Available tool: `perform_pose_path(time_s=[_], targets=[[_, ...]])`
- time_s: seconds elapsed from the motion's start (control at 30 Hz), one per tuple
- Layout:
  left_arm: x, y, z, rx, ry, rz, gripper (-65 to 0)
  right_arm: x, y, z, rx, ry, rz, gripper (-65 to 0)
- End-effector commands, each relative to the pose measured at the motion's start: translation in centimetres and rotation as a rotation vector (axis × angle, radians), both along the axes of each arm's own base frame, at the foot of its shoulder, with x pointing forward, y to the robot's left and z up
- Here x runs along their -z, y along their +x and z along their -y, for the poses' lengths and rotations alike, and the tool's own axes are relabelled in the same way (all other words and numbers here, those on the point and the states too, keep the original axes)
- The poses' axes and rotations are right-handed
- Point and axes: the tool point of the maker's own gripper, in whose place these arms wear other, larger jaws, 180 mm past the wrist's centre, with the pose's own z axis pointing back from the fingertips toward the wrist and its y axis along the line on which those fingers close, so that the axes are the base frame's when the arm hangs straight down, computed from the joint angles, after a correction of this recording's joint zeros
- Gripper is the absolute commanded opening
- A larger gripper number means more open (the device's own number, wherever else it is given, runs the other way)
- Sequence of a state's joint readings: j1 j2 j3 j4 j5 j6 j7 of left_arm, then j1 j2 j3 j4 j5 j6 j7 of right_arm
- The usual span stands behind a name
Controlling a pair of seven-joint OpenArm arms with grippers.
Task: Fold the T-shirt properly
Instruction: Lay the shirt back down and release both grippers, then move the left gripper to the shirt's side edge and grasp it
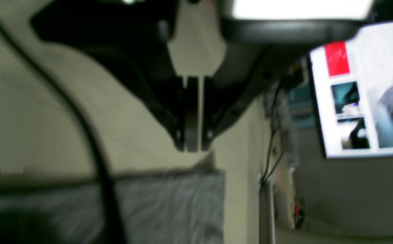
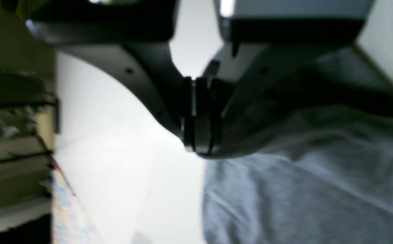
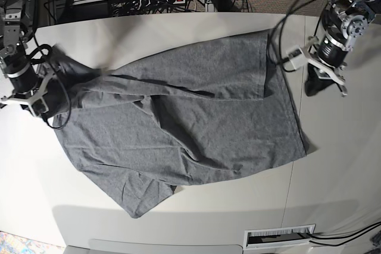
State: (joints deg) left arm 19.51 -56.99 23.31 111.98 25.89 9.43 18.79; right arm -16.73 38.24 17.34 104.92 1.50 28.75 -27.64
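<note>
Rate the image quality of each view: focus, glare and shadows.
Left wrist: soft all over, the left gripper dark against the table, a monitor blown out bright. Right wrist: blurred, the white table glaring, the right gripper in silhouette over the T-shirt. Base: sharp and evenly lit, a soft shadow below the T-shirt.

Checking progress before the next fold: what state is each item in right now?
T-shirt: spread on the table, wrinkled, partly folded over at the top.
Left gripper: shut, empty, off the shirt's edge.
Right gripper: shut, at the cloth's edge; whether it pinches fabric is unclear.
</note>
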Motion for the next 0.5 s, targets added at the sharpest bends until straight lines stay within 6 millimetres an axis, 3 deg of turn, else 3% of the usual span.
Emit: perform_pose_path(time_s=[0.0,0.23,0.47], targets=[[-1.3,0.2,0.9,0.033,-0.014,0.035,-65.0,-1.4,0.9,-0.2,-0.02,-0.018,0.039,-65.0],[-1.5,-3.6,8.0,0.15,-0.181,-0.029,-65.0,-0.7,1.8,-1.3,-0.057,-0.115,0.012,-65.0],[-1.1,-4.7,11.5,0.143,-0.302,-0.052,-65.0,-1.6,2.5,-0.6,-0.017,-0.118,0.052,-65.0]])
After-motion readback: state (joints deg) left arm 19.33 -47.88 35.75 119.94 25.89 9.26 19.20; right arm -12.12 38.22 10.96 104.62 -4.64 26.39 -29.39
